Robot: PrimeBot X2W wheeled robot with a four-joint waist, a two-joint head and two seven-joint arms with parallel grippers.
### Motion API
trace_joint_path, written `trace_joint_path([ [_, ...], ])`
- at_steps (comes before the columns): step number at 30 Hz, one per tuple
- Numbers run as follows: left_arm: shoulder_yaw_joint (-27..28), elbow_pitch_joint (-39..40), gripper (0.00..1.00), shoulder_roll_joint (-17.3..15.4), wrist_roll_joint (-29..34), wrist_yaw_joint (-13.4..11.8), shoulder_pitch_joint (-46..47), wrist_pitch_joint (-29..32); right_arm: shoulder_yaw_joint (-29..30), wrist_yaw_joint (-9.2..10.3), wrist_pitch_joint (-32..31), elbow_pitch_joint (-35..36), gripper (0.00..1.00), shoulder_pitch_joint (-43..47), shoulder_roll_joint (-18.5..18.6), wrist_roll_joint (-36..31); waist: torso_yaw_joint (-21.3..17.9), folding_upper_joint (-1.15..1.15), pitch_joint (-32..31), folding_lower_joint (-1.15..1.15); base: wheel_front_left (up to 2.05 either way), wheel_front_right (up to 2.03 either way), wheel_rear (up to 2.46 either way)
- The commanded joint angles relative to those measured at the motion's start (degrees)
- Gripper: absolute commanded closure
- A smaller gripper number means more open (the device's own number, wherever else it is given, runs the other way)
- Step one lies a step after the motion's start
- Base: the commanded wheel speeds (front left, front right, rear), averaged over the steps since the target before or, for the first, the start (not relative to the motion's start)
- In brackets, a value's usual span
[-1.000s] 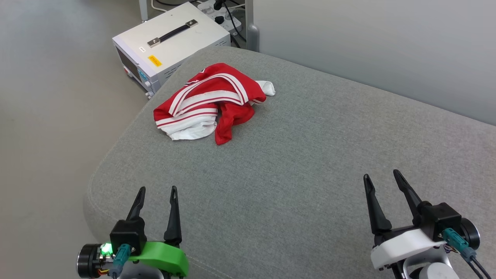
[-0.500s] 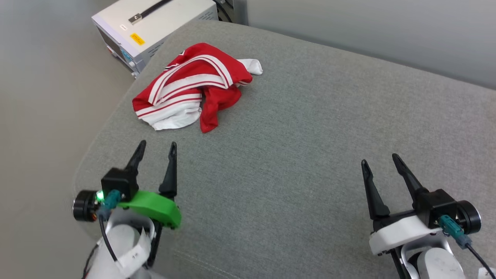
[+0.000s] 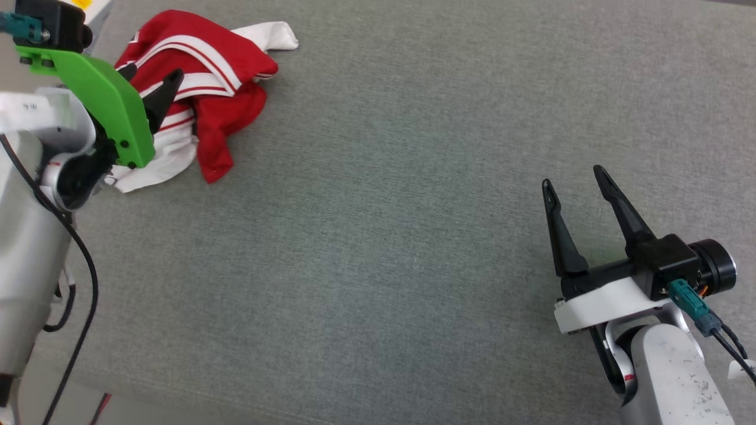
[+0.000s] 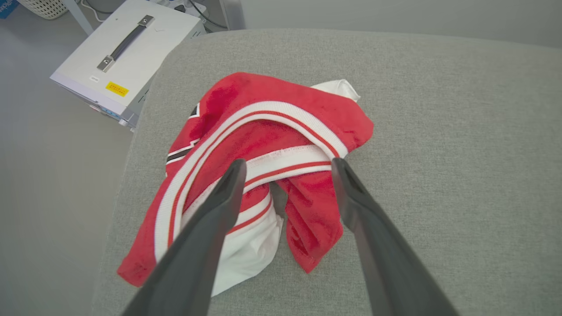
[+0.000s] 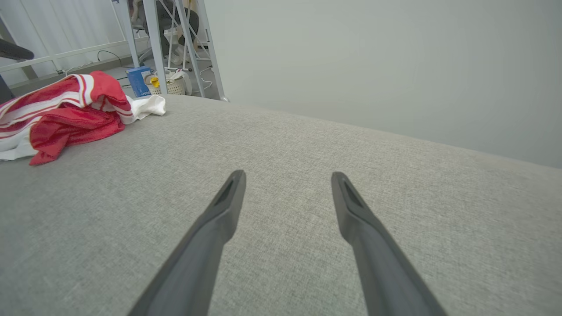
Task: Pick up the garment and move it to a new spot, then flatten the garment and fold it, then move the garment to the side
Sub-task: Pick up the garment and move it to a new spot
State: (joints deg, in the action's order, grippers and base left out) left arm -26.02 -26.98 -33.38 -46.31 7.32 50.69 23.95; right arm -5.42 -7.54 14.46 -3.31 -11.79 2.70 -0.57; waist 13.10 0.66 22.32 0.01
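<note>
Wrist view frames garment (image 4: 281, 136) between fingers (image 4: 210, 228) of spread left hand (image 4: 285, 164); right hand (image 3: 572, 177) spread.

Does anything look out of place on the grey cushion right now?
Only the garment: it lies crumpled in a heap near a corner of the cushion, not flat. Nothing looks spilled or damaged.

Holding left gripper (image 3: 152, 74) at upper left, fingers (image 4: 210, 228) spread, nothing gripped; holding right gripper (image 3: 572, 177) at lower right, fingers spread, tips up, empty.
</note>
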Motion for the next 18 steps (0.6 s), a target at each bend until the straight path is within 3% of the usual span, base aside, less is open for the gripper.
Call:
trace_joint_path([
  [1, -0.9, -0.5, 0.00, -1.2, -2.2, 0.2, 2.1, 3.0, -0.2, 0.05, 0.5, 0.7, 0.00, -1.1, 0.2, 0.5, -5.3, -0.66, 5.5, -0.01, 0.00, 0.00, 0.00],
  [5, -2.2, -3.1, 0.00, -4.2, -5.8, 0.2, 6.2, 10.8, -0.3, 0.05, 0.5, 1.7, 0.00, -1.9, 0.2, 0.7, -7.3, -0.66, 7.8, -0.01, 0.00, 0.00, 0.00],
  [9, -2.6, -6.6, 0.00, -5.5, -6.8, 0.2, 8.6, 14.3, 0.0, 0.05, 0.5, 2.2, 0.00, -2.6, 0.2, 0.8, -8.7, -0.66, 9.6, -0.01, 0.00, 0.00, 0.00],
  [18, -4.1, -14.3, 0.00, -2.8, -5.6, -1.5, 10.0, 13.9, -1.2, 0.05, 0.5, 2.3, 0.00, -3.2, 0.2, 1.1, -9.2, -0.66, 11.8, -0.01, 0.00, 0.00, 0.00],
])
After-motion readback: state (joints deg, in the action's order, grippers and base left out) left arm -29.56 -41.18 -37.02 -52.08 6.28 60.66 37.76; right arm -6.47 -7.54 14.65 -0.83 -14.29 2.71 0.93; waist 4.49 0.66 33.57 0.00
